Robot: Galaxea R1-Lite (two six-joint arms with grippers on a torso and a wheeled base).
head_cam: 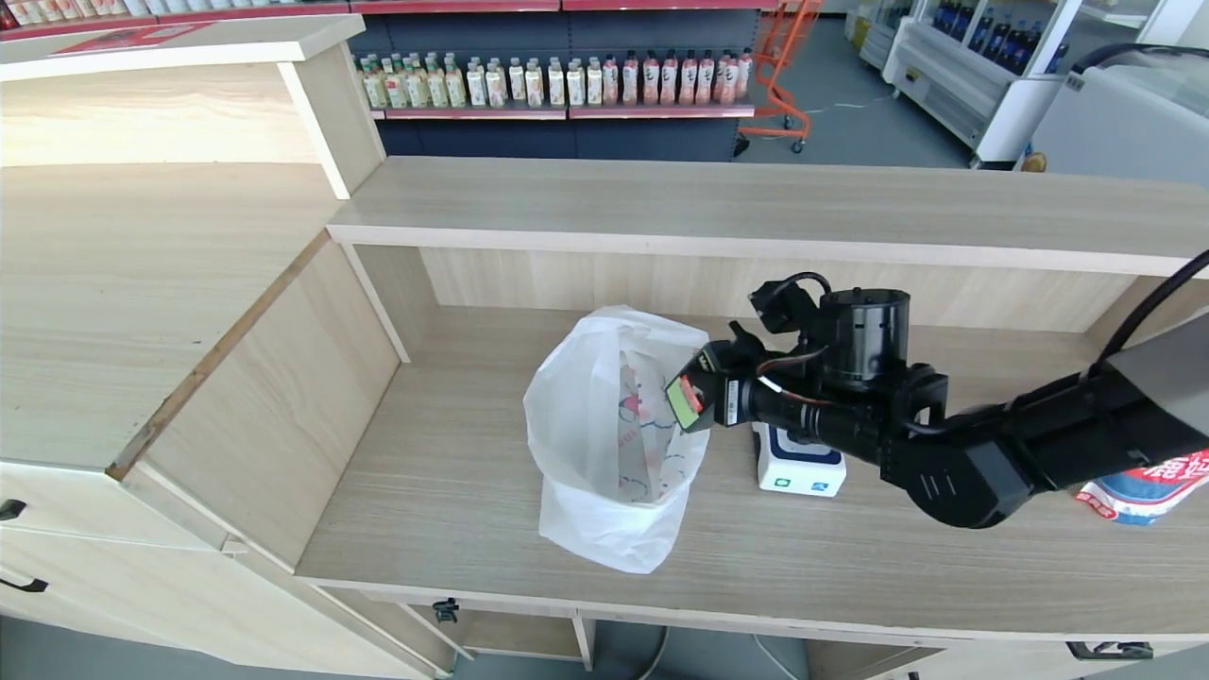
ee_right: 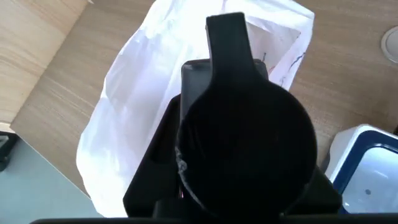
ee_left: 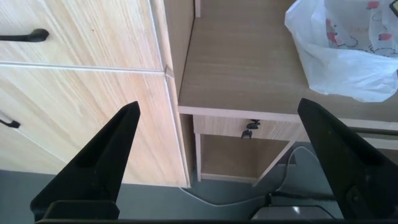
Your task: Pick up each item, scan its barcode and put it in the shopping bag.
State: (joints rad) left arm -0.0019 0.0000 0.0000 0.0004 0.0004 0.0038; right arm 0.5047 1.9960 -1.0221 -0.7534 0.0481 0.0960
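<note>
Our right pincer [head_cam: 701, 395] grips a small dark box [head_cam: 688, 402] at the rim of the limp white plastic shopping bag [head_cam: 576, 425]; dropped here, it might miss.

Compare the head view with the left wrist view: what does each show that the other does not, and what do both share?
Only the head view: the right gripper holding a small box at the rim of the shopping bag, the white scanner, a blue-and-red packet, shelves of bottles. Only the left wrist view: the left gripper, open. Both: the shopping bag and the wooden counter.
</note>
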